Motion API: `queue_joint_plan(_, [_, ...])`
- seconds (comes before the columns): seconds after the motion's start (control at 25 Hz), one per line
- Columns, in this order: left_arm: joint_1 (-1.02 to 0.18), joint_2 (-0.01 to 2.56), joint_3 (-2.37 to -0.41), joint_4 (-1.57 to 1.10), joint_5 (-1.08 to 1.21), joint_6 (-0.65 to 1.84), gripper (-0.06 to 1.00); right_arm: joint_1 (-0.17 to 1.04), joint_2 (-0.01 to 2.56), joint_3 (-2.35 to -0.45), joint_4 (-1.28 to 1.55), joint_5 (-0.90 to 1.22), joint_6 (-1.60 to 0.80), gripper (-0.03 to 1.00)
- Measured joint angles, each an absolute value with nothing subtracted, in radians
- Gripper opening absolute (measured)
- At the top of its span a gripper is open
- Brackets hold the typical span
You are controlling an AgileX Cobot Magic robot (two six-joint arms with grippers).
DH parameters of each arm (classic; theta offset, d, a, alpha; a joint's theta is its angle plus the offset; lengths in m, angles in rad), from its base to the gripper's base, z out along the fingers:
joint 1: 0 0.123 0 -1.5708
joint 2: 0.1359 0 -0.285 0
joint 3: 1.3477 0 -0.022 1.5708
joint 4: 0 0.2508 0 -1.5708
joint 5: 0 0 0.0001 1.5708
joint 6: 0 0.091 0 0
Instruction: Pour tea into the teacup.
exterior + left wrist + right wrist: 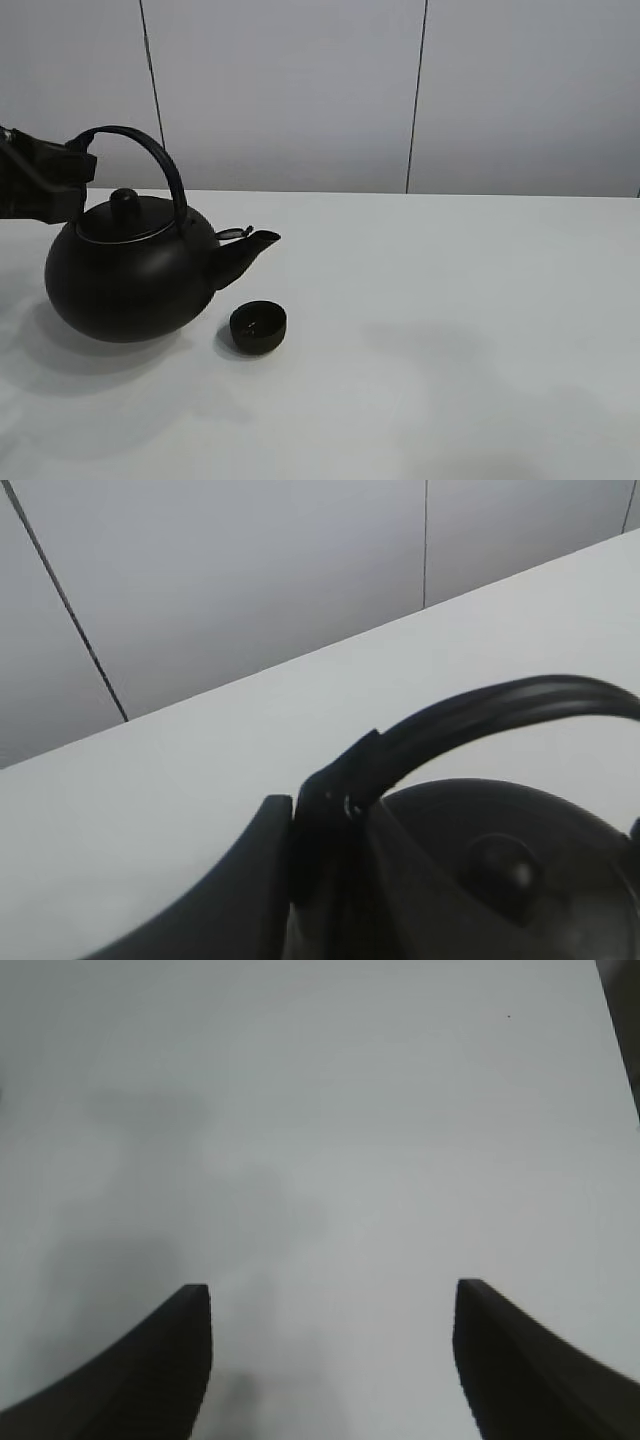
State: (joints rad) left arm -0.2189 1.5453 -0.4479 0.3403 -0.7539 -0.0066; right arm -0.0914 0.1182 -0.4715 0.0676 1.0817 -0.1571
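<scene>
left gripper (85, 165) grips the kettle (130, 285) by its handle (150, 143), spout (262, 238) just behind the teacup (258, 327); right gripper (332, 1360) hangs spread, empty. next, i'd say: tip the spout over the cup.

The left gripper (82, 165) is matte black all over. From the high camera it reads as a blocky, angular housing with flat faces and hard edges, at the far left of the scene. No screws, cables or markings can be made out on it at that size. In the left wrist view its fingers (235, 900) are the same black, broad at the base and curving to a blunt, squared tip, with a faint sheen along the edges. The right gripper (332, 1290) shows two dark charcoal fingers (175, 1370), smooth and unmarked. Each is a wide curved blade narrowing to a flat-cut tip, mirroring the other.
</scene>
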Motion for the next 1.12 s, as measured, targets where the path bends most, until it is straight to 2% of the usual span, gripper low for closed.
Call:
queue_joint_plan(0.4, [-0.222,1.545,-0.451,0.186,-0.745,0.112,0.13,-0.091,0.118,-0.471,0.068,1.082,-0.157,0.47])
queue_joint_plan(0.6, [-0.266,1.546,-0.451,0.107,-0.744,0.128,0.13,-0.091,0.118,-0.471,0.068,1.082,-0.157,0.47])
queue_joint_plan(0.88, [-0.273,1.546,-0.451,0.084,-0.744,0.141,0.13,-0.091,0.118,-0.471,0.068,1.082,-0.157,0.47])
queue_joint_plan(1.12, [-0.273,1.547,-0.451,0.082,-0.739,0.255,0.13,-0.091,0.118,-0.471,0.068,1.082,-0.157,0.47])
